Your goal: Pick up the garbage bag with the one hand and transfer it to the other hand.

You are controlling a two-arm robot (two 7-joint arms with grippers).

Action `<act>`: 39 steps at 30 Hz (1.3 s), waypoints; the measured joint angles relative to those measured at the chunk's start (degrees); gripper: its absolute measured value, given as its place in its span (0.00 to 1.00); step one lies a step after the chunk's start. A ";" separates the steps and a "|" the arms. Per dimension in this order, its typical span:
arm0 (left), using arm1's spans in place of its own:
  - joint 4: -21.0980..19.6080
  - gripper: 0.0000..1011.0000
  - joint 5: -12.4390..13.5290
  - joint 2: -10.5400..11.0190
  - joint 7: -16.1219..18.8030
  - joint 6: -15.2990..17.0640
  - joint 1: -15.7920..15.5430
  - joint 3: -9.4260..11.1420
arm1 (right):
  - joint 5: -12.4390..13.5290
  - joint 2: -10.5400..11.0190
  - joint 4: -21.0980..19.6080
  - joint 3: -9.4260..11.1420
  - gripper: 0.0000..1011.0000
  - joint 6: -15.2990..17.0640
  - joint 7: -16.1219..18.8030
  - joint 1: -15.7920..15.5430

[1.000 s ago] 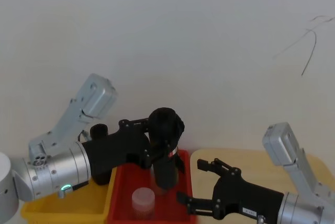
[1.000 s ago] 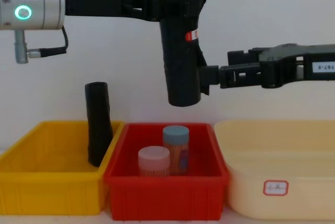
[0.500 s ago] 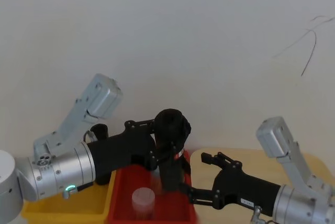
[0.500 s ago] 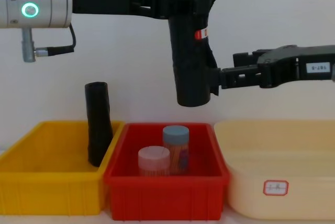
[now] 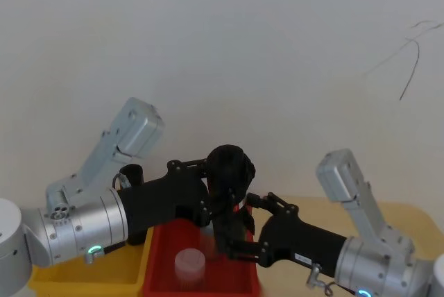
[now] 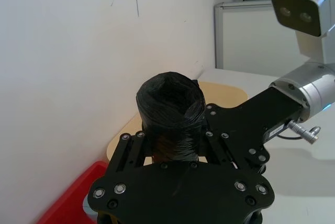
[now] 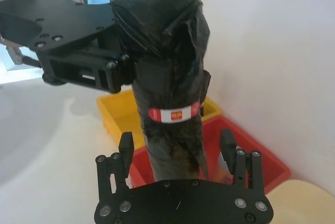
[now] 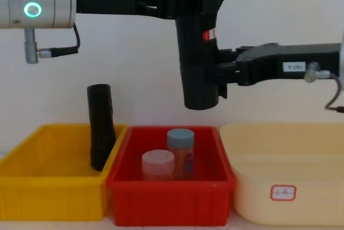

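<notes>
Three bins sit side by side in the chest view: yellow bin point(image 8: 48, 187) left, red bin point(image 8: 166, 200) centre, cream bin point(image 8: 322, 133) right.

Left gripper point(image 8: 185, 3), on the green-ringed arm, is clamped on the upper part of the garbage bag point(image 8: 199, 69). The bag hangs upright in the air over the red bin's right part, lumpy end up.

Right gripper point(image 7: 177, 146) is at the bag's lower half, fingers spread, one on either side. The right wrist view gives a gap at each finger, no contact. The chest view gives open air between the bag's lower end and the jars beneath.

Slim black roll point(image 8: 100, 128) leans at the yellow bin's right wall. Pink-lidded jar point(image 8: 158, 164) stands toward the red bin's front, blue-lidded jar point(image 8: 180, 152) just behind.

Red-orange label point(image 7: 171, 114) midway on the bag, white label point(image 8: 293, 67) on the right gripper, red-framed tag point(image 8: 282, 192) on the cream bin's front wall: writing on all three is too small to read.
</notes>
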 joint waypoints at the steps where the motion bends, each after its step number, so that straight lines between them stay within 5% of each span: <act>1: 0.00 0.42 -0.01 -0.01 -0.01 0.00 0.00 0.01 | -0.02 -0.19 0.20 -0.15 0.99 -0.16 -0.02 0.16; 26: 0.01 0.42 -0.05 -0.05 -0.08 -0.01 -0.06 0.06 | 0.31 -5.21 5.71 -3.72 0.99 -3.38 0.01 4.93; 39: 0.01 0.42 -0.05 -0.06 -0.07 -0.02 -0.06 0.06 | 0.84 -6.05 6.70 -4.26 0.71 -3.81 0.06 5.56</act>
